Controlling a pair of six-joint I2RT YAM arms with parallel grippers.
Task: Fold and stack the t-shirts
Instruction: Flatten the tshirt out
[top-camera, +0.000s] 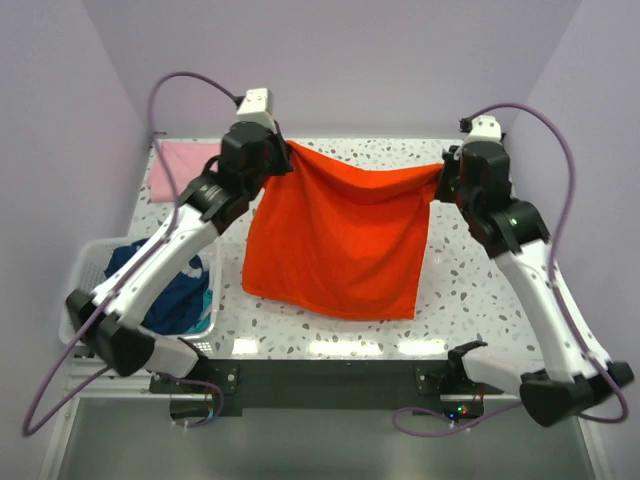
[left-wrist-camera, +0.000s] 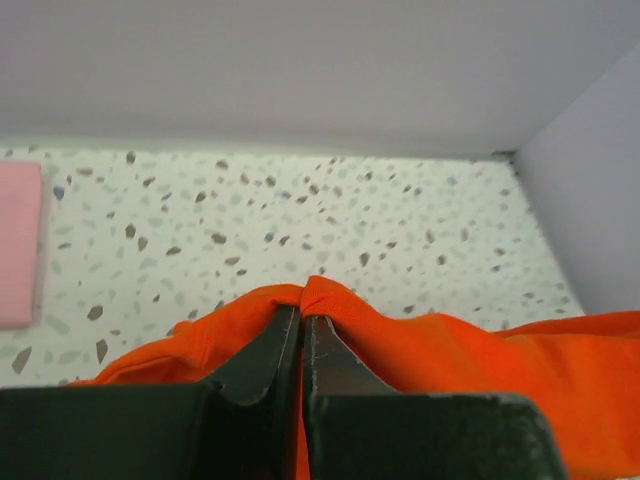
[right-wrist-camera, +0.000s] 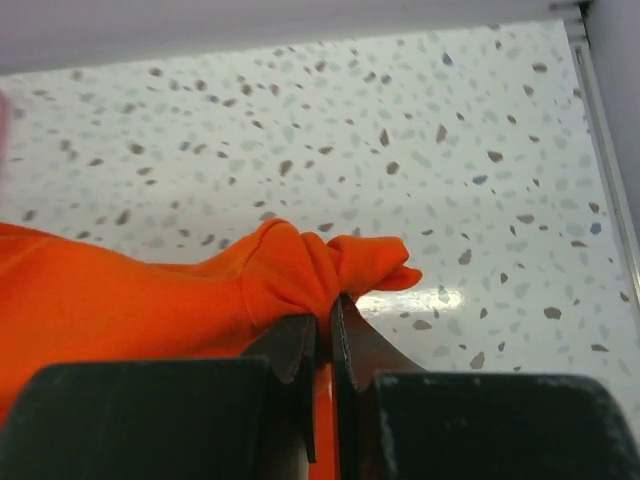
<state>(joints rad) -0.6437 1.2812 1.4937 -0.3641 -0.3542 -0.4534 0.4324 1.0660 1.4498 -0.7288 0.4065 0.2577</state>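
Observation:
An orange-red t-shirt (top-camera: 340, 235) hangs stretched between my two grippers above the middle of the table, its lower edge resting on the top. My left gripper (top-camera: 283, 157) is shut on its top left corner (left-wrist-camera: 320, 295). My right gripper (top-camera: 445, 170) is shut on the top right corner, where the cloth bunches (right-wrist-camera: 310, 265). A pale pink t-shirt (top-camera: 180, 165) lies folded flat at the back left corner, also seen as the pink t-shirt (left-wrist-camera: 18, 245) at the left edge of the left wrist view. Dark blue and teal t-shirts (top-camera: 180, 290) lie heaped in the basket.
A white slatted basket (top-camera: 82, 275) stands at the table's left edge, beside my left arm. The speckled table (top-camera: 470, 290) is walled by lilac panels at the back and both sides. A dark rail runs along the near edge.

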